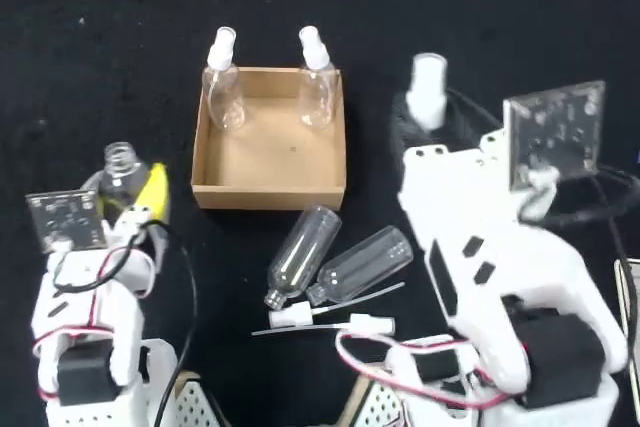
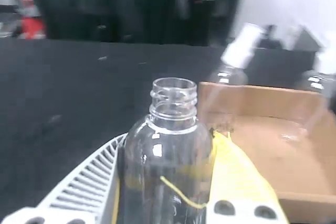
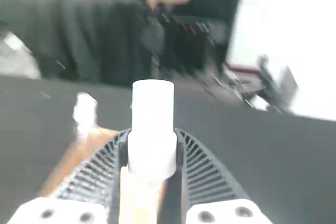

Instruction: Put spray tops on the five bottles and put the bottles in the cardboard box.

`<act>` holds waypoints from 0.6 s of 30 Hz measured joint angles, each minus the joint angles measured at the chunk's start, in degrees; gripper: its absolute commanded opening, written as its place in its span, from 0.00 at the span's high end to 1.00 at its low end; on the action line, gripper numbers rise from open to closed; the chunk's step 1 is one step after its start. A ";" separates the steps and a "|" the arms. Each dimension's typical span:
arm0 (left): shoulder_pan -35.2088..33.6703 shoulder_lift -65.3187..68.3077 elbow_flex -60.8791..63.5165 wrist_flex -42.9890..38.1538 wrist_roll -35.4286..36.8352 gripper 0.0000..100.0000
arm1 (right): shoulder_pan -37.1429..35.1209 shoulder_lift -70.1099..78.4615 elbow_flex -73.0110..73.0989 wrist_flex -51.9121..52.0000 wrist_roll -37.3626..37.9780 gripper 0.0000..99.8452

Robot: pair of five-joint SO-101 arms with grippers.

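High view is showing the left fingers (image 1: 152, 192) clenching an upright open bottle (image 1: 120, 162) just left of the box (image 1: 270, 192). The right fingers (image 3: 202, 163) are grasping a top (image 3: 152, 129), which is sitting raised beyond the box's right side, well apart from that bottle. Two capped bottles (image 1: 222, 87) are standing inside the box against its far wall. Two bare bottles (image 1: 300, 247) are lying side by side on the counter (image 1: 100, 57) in front of the box, with two loose tops (image 1: 290, 317) lying just nearer the arms.

The likely trouble is lying in the crossing. To reach the open neck, the top is probably having to pass over or around the box, where it could be clipping the capped bottles and tipping them. A tilted arrival could be jamming the threads, and the slick clear bottle could be turning in its grasp while the top is being twisted.

The counter is looking black and matte, making clear plastic and thin tubes hard to pick out. Dark furniture and cables are sitting behind it, with a pale wall to one side.
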 measured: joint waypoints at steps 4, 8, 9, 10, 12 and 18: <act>7.74 0.09 3.43 -7.03 0.00 0.97 | -4.22 0.00 -0.35 -5.98 -4.31 0.99; 12.22 -0.18 7.38 -15.12 0.00 0.97 | -4.92 0.00 -0.44 -10.90 -8.26 0.99; 13.01 -0.09 8.44 -16.53 0.00 0.97 | -4.92 0.00 -0.44 -12.48 -9.23 0.99; 13.89 -0.09 9.23 -17.58 0.00 0.97 | -4.92 0.00 -0.44 -14.07 -10.11 0.99; 15.74 -0.09 10.73 -18.90 0.00 0.97 | -5.01 0.00 -0.35 -17.93 -11.25 0.99; 19.60 -0.09 12.57 -19.69 0.00 0.97 | -12.22 -0.09 5.98 -32.35 -11.52 0.99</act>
